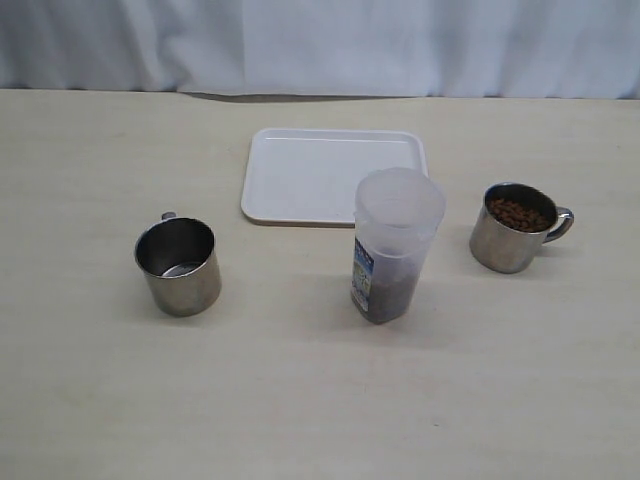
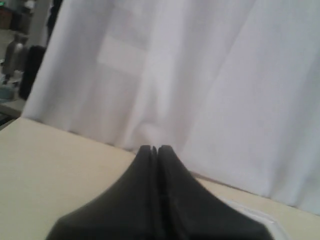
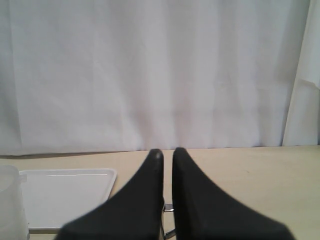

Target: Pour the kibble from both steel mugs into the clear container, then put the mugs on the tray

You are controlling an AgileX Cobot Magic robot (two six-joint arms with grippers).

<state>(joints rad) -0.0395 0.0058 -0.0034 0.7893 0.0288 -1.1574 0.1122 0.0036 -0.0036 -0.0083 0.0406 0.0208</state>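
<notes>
Standing container [image 1: 397,245]: it stood upright and lidless near the middle of the table [image 1: 300,410], with a shallow layer of kibble [image 1: 385,297] at its bottom. This central spot appeared chosen so that either arm could pour into it.
Left mug [image 1: 179,266]: it sat upright at 9 o'clock from the container, well apart. Its shiny floor was bare, so its share looked already poured. Its handle was turned toward 11 o'clock.
Right mug [image 1: 513,228]: it sat upright at 3 o'clock from the container, near but not touching, and was filled with brown pellets to about two thirds. Its handle pointed to 3 o'clock, away from the container and toward the side where the right arm works, probably for an easy grasp.
Tray [image 1: 300,175]: it lay flat and bare at 12 o'clock, just behind the container, whose rim hid part of its near edge. It seemed kept clear of the pouring path.
Left gripper [image 2: 156,148]: it was clenched on nothing and faced the white curtain [image 2: 200,75].
Right gripper [image 3: 167,152]: its fingers were drawn together with only a slit between them, and it grasped nothing.
Step in hand: the right mug most likely remained to be poured, after which both mugs would go to the tray.
</notes>
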